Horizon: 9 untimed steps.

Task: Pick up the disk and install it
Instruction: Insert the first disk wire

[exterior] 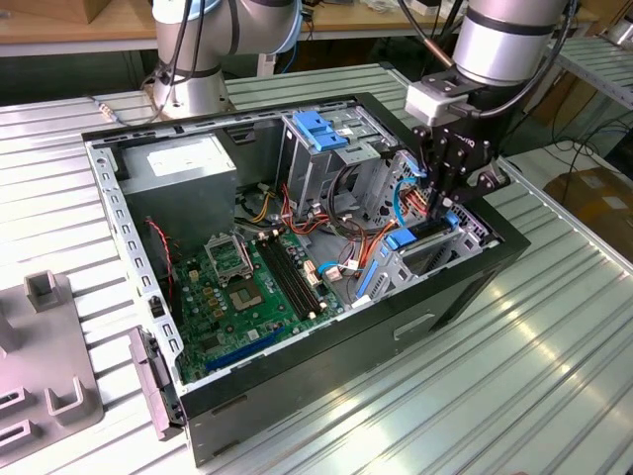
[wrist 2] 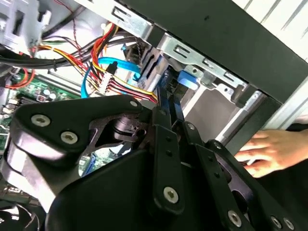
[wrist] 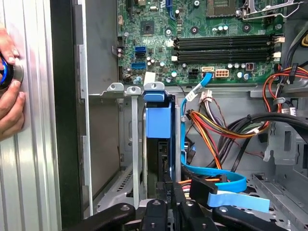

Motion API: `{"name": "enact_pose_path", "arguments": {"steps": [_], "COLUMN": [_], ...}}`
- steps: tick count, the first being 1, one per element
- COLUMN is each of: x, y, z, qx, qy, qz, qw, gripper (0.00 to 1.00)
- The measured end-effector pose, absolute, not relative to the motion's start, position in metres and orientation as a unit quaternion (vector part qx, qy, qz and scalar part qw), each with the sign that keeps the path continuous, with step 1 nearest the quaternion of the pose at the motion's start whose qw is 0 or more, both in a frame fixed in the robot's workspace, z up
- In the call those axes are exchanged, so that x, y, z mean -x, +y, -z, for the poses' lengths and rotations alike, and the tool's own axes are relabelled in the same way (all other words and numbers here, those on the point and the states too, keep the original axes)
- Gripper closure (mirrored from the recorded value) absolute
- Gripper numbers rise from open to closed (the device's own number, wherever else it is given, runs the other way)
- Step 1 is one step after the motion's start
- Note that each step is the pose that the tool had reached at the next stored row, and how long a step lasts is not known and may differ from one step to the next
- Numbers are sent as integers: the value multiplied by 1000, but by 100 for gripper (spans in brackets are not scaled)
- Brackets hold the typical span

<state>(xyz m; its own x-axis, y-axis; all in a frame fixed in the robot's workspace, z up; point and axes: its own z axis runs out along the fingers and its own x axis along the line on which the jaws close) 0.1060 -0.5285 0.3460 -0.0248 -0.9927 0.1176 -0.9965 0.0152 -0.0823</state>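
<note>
— What's going on from the exterior view?

— The gripper is down inside the open computer case, at the corner on the exterior view's right. Its fingers are pinched on a cable connector at the end of the disk, which stands on edge in the metal bay by the case wall, blue carrier rail showing. The motherboard lies well apart toward the exterior view's left, and the drive cage with its blue latch stands behind.

— And the second wrist view?

— Black gripper linkage up close, fingers drawn together onto a cable connector, the disk's blue rail poking out against the silver bay frame. A bundle of coloured wires and a thin blue cable sit just beside it. A person's hand rests outside the case.

— First wrist view?

— The disk sits upright in its slot, blue carrier on top, between silver bay rails. The gripper fingers grasp a black connector at its near end. A blue cable curls alongside. A hand presses a round button on the ribbed table.
</note>
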Motion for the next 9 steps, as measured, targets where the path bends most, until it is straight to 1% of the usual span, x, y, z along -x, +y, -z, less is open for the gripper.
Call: {"name": "enact_pose_path", "arguments": {"steps": [2,6,7,9], "x": [-106,-106,-106,-106], "y": [-530,-535,-536,-537], "z": [-346,-346,-346,-346], "qx": [-698,-698,-698,-698], "qy": [-713,-714,-714,-714], "qz": [-69,-52,-50,-49], "qw": [11,-5,-7,-8], "gripper": [83,83,83,83]}}
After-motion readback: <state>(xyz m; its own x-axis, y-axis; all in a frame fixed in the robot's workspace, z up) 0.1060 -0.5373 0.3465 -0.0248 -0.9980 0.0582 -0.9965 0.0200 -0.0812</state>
